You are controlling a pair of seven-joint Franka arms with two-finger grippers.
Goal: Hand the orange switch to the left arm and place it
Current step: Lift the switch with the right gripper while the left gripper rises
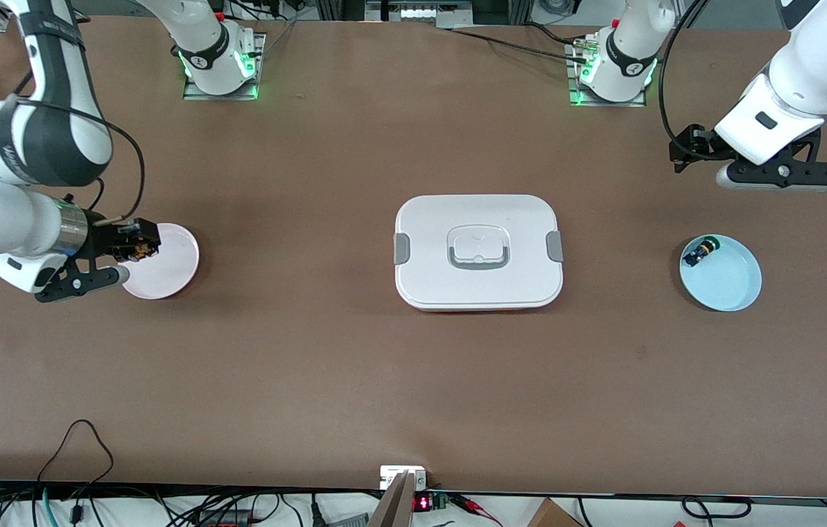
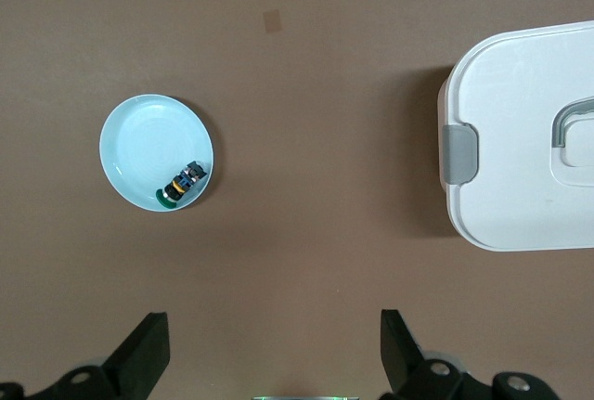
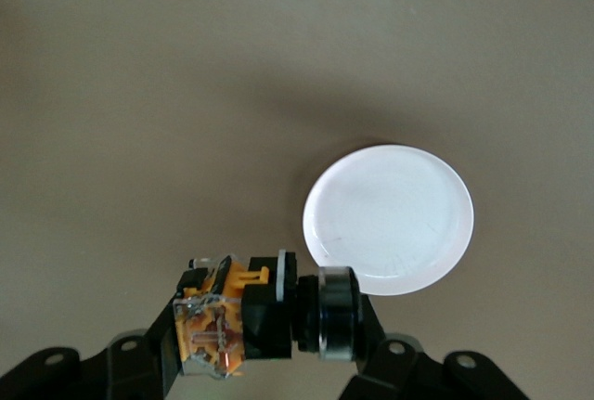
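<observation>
My right gripper (image 1: 137, 242) is shut on the orange switch (image 3: 264, 314), a small black cylinder with an orange body, and holds it in the air over the edge of the white-pink plate (image 1: 163, 261); the plate also shows in the right wrist view (image 3: 388, 219). The switch shows in the front view (image 1: 138, 247) between the fingers. My left gripper (image 1: 693, 150) is open and empty, up over bare table at the left arm's end, apart from the light blue plate (image 1: 725, 278). The white lidded box (image 1: 478, 250) lies in the middle of the table between the two plates.
The light blue plate (image 2: 148, 145) holds another small black switch with blue and green parts (image 2: 181, 184), also seen in the front view (image 1: 699, 253). The box's corner and grey latch (image 2: 459, 153) show in the left wrist view. Cables run along the table's near edge.
</observation>
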